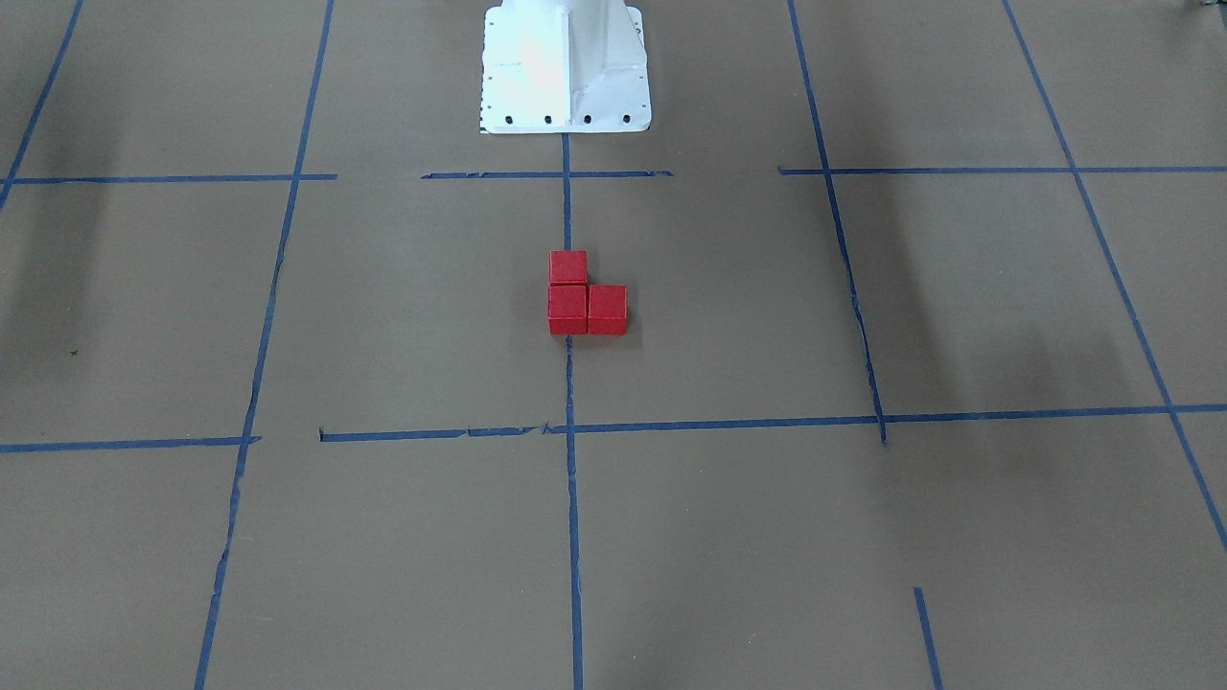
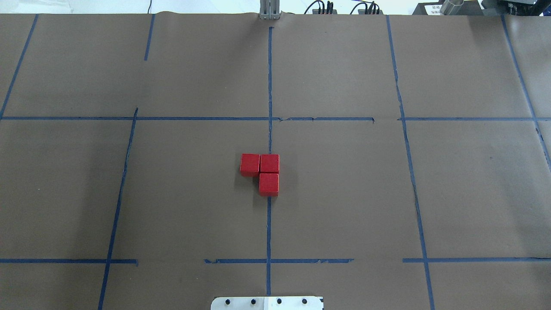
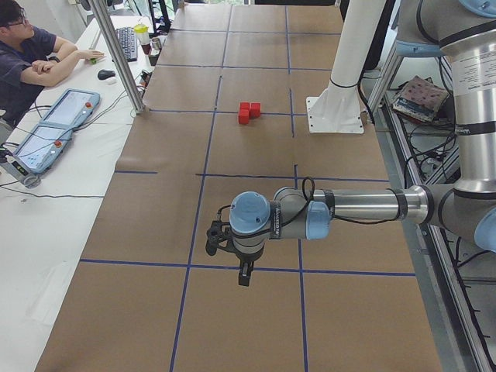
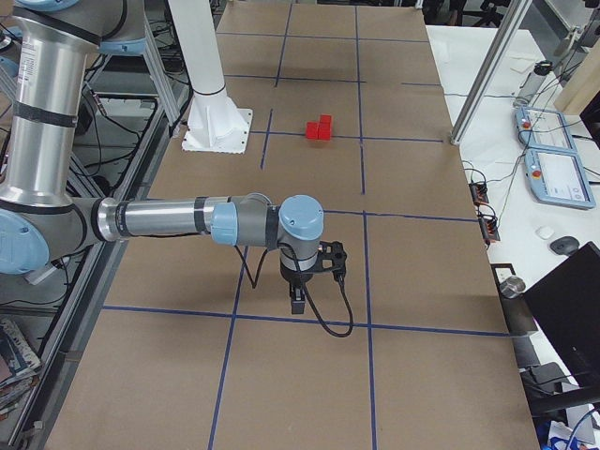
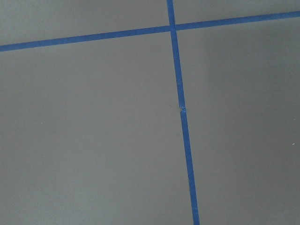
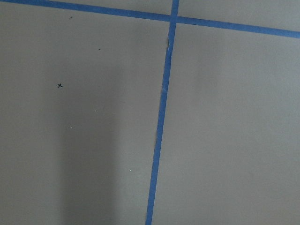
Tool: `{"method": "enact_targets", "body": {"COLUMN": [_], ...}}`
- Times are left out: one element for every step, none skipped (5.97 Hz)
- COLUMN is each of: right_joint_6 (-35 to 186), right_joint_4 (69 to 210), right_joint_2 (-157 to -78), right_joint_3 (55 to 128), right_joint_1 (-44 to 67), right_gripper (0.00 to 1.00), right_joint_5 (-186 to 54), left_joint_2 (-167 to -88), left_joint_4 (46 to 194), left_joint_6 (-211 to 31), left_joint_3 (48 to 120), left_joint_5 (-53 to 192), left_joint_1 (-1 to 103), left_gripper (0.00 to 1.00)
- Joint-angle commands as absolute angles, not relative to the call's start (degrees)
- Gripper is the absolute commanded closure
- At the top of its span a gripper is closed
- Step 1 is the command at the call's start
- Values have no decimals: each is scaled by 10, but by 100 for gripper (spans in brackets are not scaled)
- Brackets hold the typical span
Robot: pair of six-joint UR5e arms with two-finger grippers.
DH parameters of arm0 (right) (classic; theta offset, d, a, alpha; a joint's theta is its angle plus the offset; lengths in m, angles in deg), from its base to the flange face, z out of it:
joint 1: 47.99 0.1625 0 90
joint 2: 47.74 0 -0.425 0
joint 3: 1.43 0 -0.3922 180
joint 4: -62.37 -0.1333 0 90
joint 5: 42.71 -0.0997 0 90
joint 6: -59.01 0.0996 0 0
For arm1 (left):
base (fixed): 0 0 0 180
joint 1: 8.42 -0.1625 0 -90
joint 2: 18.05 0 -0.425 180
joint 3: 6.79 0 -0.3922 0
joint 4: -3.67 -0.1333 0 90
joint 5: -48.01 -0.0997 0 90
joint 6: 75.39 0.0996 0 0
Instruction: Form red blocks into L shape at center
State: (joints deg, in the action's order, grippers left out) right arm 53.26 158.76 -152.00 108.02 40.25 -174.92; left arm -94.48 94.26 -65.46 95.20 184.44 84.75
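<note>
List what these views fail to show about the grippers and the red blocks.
- left gripper: only in the exterior left view, small; open, but how wide cannot be told.
- right gripper: only in the exterior right view; likewise.
- red blocks: any hairline gaps between them are too small to judge.
- white base: cut off by the overhead view's bottom edge.

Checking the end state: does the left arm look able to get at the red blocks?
Probably yes: the red blocks lie in the open at centre, nothing over or beside them, and only bare table shows between them and the left pincer.
</note>
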Motion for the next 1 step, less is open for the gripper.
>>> {"method": "enact_targets", "body": {"right_joint_6": [533], "right_joint_4": [1587], "right_joint_2": [-1522], "right_joint_3": [1082], "right_joint_1": [403], "right_gripper": [0], "right_joint_5": [-1752], "left_joint_2": [-944], "left_joint_4": [942], "left_joint_6": [-655], "left_joint_3": [954], "left_joint_5": [1846], "left_joint_1": [847], "left_gripper": [0]}}
